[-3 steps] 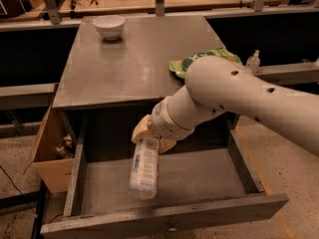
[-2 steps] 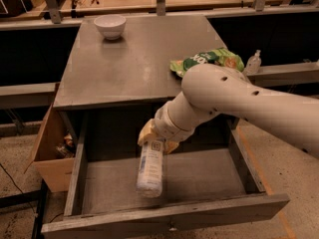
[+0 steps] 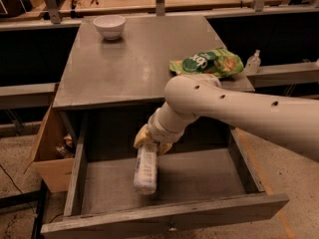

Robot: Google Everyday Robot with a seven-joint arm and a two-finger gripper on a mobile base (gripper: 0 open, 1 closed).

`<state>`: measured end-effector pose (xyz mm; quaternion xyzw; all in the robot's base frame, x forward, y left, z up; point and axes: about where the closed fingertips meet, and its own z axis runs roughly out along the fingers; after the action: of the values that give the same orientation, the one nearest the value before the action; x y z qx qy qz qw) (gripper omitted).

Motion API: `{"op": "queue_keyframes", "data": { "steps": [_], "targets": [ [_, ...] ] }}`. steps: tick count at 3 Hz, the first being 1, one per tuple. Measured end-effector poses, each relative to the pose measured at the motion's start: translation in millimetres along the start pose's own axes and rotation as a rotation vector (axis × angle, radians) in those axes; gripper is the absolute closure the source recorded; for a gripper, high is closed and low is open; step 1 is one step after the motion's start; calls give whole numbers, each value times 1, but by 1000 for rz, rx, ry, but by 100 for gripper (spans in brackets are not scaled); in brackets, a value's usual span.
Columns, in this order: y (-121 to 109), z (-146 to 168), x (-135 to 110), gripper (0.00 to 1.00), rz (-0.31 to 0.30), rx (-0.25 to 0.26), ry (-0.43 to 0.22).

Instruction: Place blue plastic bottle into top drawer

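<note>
The top drawer (image 3: 169, 218) is pulled wide open below the grey cabinet top, with its wooden floor bare. The blue plastic bottle (image 3: 145, 169), pale with a whitish label, is nearly upright inside the drawer, left of centre, its lower end close to the floor. My gripper (image 3: 149, 142), with yellowish fingers, is opening around the bottle's upper end, reaching down from the white arm that comes in from the right. The bottle's cap is hidden by the fingers.
A white bowl (image 3: 109, 26) stands at the cabinet top's back left. A green snack bag (image 3: 207, 62) lies at its right edge. A small clear bottle (image 3: 252, 62) stands on a ledge to the right. A brown cardboard box (image 3: 50, 156) sits left of the drawer.
The gripper and bottle have shifted slightly right and lower into the drawer, and the bottle now is more upright.
</note>
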<state>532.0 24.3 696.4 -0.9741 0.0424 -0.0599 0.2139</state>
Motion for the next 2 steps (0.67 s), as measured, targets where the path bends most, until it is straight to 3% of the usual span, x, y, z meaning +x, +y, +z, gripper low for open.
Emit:
{"op": "queue_keyframes", "data": {
  "steps": [1, 2],
  "targets": [
    [-2, 13, -1, 13, -21, 15, -18],
    [-6, 7, -3, 14, -61, 51, -16]
  ]
}}
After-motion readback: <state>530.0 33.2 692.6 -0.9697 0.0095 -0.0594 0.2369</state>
